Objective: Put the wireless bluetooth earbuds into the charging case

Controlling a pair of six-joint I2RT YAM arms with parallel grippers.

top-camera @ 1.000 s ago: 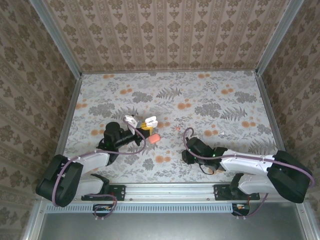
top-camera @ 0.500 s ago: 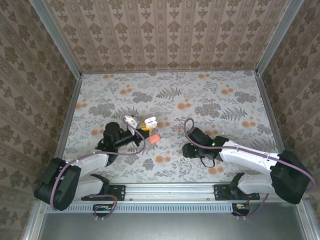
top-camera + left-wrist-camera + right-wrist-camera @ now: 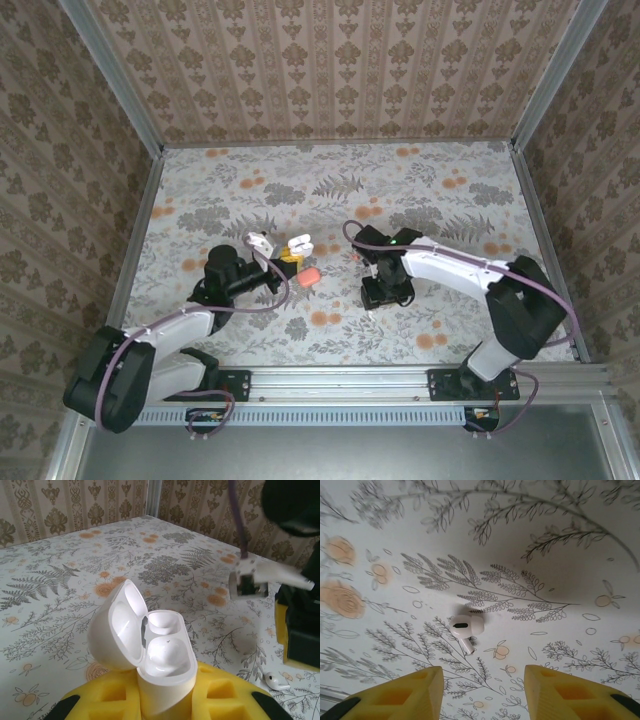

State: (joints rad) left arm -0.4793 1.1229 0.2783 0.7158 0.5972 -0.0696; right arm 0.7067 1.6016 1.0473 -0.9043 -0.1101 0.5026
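Charging case [image 3: 165,662] open, wells empty; one earbud [image 3: 466,626] lies on table [image 3: 545,555].

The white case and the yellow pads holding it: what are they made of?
The white case looks like hard plastic with a glossy finish: it is smooth, with bright shine spots inside the open lid. The yellow pads look like soft foam or rubber with a matte finish: the surface is dull, with moulded hollows, though softness can't be confirmed by sight.
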